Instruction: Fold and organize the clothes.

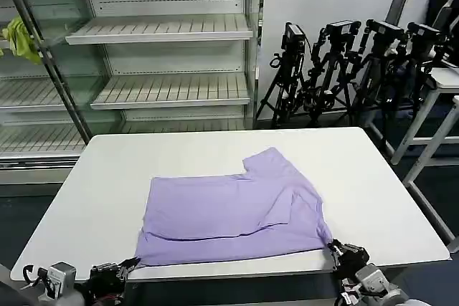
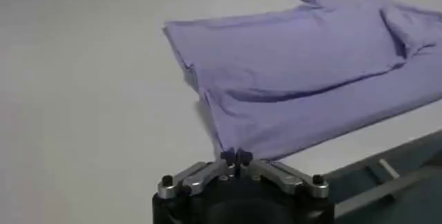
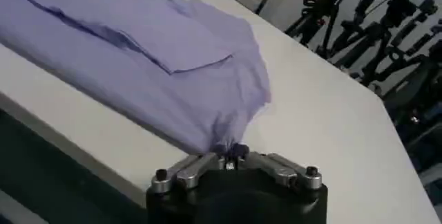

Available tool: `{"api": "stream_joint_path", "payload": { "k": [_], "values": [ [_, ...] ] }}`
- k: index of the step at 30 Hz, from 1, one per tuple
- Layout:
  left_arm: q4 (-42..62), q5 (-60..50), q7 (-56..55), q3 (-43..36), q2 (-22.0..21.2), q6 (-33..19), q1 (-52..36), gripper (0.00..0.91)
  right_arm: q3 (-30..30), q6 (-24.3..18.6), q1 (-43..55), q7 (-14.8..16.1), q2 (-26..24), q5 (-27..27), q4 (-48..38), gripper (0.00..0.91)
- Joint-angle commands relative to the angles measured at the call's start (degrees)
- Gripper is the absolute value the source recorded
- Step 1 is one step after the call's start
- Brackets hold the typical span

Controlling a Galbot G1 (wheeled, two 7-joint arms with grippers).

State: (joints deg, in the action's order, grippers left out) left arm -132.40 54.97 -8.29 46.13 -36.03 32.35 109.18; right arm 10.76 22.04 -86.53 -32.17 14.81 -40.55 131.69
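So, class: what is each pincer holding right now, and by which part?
Both pinch the lavender T-shirt at the table's near edge: the left pincer shut on its near-left corner, the right pincer shut on its near-right corner.

Left pincer [image 1: 131,266], right pincer [image 1: 334,250] low, both pinched closed

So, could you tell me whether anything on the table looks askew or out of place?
The lavender T-shirt lies partly folded and bunched, one sleeve doubled over, its near edge at the table edge, corners pinched by left gripper and right gripper.
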Motion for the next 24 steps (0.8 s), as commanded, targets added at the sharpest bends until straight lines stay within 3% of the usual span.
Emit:
{"api": "stream_joint_path", "payload": {
  "k": [1,16,20,24],
  "values": [
    [-0.5,0.0,-0.1,0.7,-0.1,-0.1,0.0,0.907,0.0,1.2,-0.1,-1.0,-0.4,-0.2,0.8,0.907],
    [-3.2,0.4,-0.7,3.0,-1.5,0.0,-5.3,0.907,2.8,1.5,7.6,-1.7,2.3,-2.0,3.0,0.907],
    [-1.0,-0.6,-0.6,1.2,-2.7,-0.3,-14.8,0.907,6.8,-1.2,12.2,2.5,6.8,-1.2,-0.4,0.907],
    [4.7,-1.2,1.0,-1.5,-3.6,-1.1,-21.7,0.907,4.4,-3.7,17.5,6.1,11.4,1.4,-6.5,0.907]
  ]
}}
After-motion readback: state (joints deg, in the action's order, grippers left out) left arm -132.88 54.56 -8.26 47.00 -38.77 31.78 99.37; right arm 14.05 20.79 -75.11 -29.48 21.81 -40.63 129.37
